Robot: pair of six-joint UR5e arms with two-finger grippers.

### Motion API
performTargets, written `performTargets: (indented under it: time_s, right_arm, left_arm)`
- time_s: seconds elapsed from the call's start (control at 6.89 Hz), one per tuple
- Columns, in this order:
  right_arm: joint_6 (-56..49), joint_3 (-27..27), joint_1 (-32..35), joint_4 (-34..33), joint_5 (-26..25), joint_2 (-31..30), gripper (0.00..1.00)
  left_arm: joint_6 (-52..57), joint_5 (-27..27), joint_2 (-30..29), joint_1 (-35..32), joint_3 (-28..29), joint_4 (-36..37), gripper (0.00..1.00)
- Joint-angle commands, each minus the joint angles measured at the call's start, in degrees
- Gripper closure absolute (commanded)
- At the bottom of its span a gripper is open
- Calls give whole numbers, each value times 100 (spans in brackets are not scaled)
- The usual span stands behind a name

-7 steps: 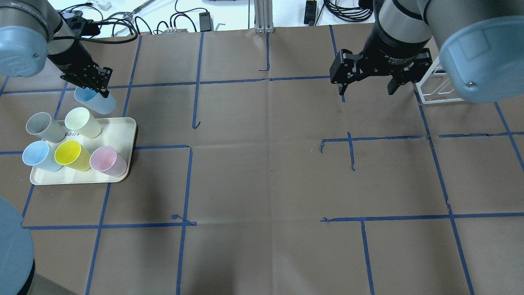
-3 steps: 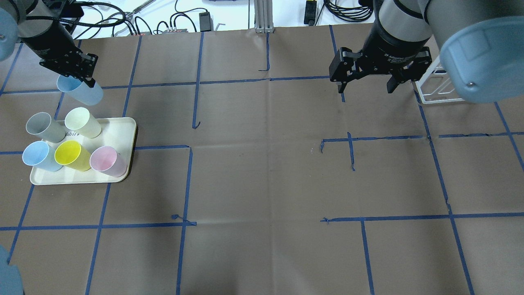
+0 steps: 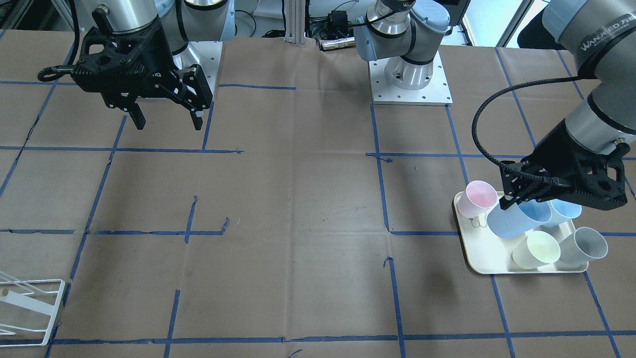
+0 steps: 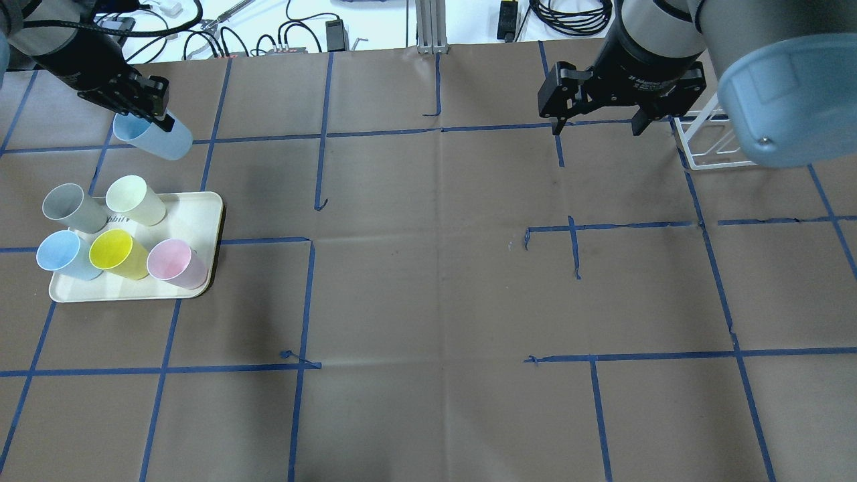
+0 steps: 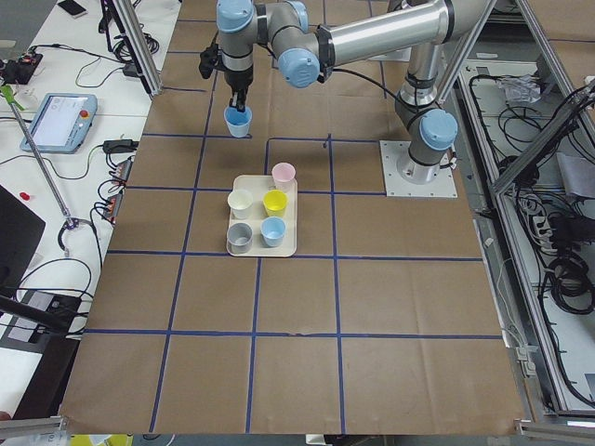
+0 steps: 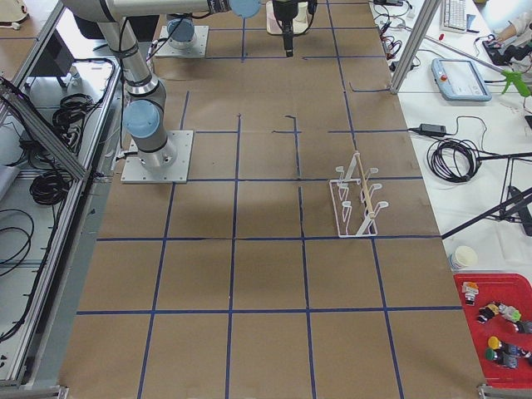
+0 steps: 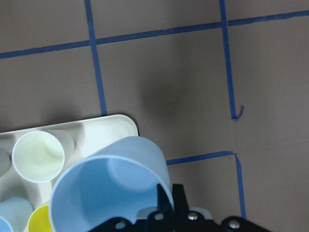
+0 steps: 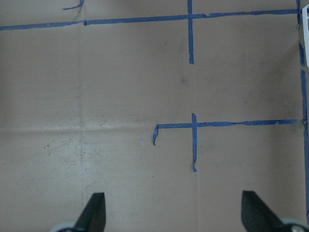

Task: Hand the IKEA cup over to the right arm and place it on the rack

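The pale blue cup (image 4: 155, 141) hangs tilted from the left gripper (image 4: 163, 122), mouth facing up and outward, with its base lower than its rim. The gripper's two slim fingers are nearly together, pinching the cup's wall at the rim, as the left wrist view shows. The cup is off the table and clear of the cream tray (image 4: 201, 215), which sits near the left gripper, on its robot-ward side. The tray carries five upright cups: grey (image 4: 67, 207), pale green (image 4: 134, 199), blue (image 4: 63, 254), yellow (image 4: 117, 254) and pink (image 4: 175, 263). Well apart, across the table, the right gripper (image 4: 596, 130) hovers with its jaws spread wide and nothing between them. The white wire rack (image 4: 703, 146) stands just beside it on its outer side, with nothing on it.
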Motion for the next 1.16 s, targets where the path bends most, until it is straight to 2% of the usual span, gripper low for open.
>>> performTargets:
  time_s: [0.0,0.15,0.29,0.44,0.58,0.87,1.02]
  right_arm:
    - [-1,0,-10,-16,-12,-3,0]
    - [-9,9,-1,-16,-21,23,0]
    - [8,17,-10,-16,-21,75,0]
    - [8,9,-1,-16,22,67,0]
    - [17,9,-1,-268,58,84,0]
    - [52,17,8,-1190,93,102,0]
    - [122,70,8,-1559,372,111,1]
  left_arm:
    - [696,-727,99,-114,-29,34,100]
    - [911,-946,144,-202,-99,60,100]
    - [1330,-1462,161,-203,-213,173,100]
    - [1726,-1711,162,-203,-362,505,100]
    - [1974,-2200,188,-220,-555,769,100]
    - [2597,-3142,223,-290,-950,1638,100]
    - [2644,-3294,171,-421,-1092,2008,100]
